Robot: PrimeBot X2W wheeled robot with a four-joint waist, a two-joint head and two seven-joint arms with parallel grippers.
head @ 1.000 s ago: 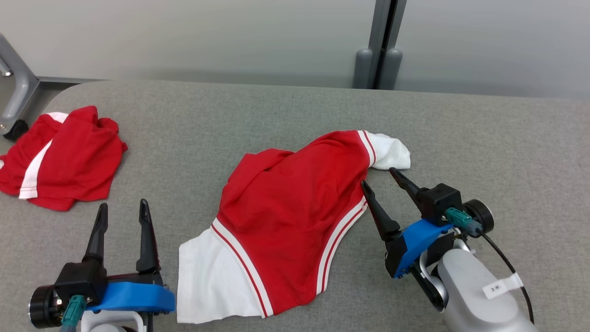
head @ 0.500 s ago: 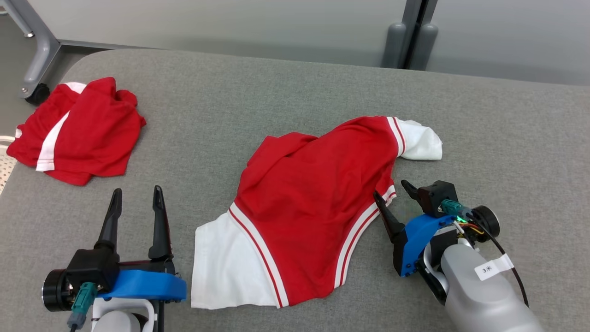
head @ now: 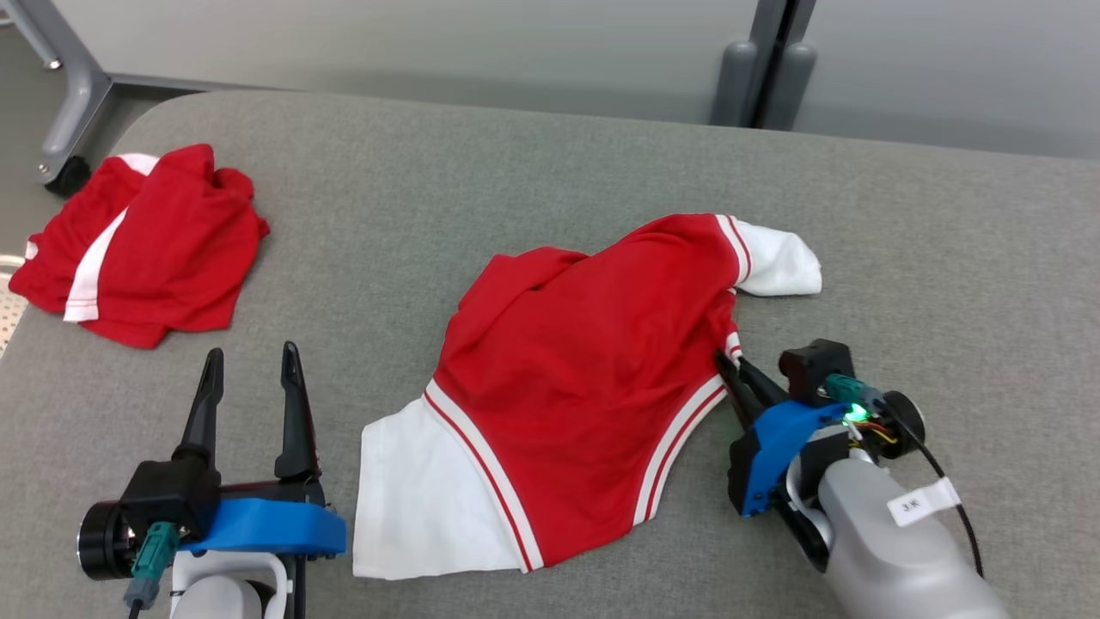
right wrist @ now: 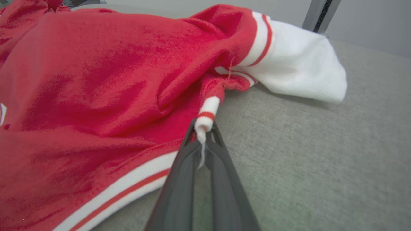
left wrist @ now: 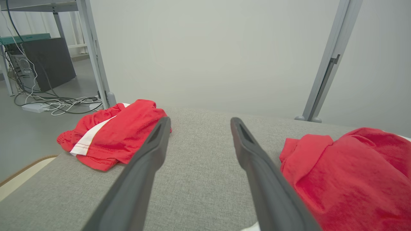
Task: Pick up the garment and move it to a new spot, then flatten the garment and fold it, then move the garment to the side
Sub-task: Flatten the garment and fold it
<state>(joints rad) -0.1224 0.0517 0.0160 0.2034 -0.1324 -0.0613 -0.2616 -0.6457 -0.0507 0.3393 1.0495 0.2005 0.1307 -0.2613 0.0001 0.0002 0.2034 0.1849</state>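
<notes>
Fingers [right wrist: 179, 186] of right gripper [head: 730, 364] pinching striped hem [right wrist: 206, 117] of garment [head: 567, 387] | left gripper [head: 250, 351] spread wide, holding nothing | garment crumpled on grey table [head: 516, 172]

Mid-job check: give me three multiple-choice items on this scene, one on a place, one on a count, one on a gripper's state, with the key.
1. Where on the table does the second garment lie?
A. far left
B. far right
C. near right corner

2. How many red garments are on the table?
A. one
B. two
C. three

3. How does the right gripper stand to the garment?
A. open beside it
B. shut on its striped trim
C. shut, clear of it

Key:
1 A, it lies crumpled by the table's left edge in the head view.
2 B, one in the middle and one at the left.
3 B, the right wrist view shows it pinching a bit of white-and-red trim.
</notes>
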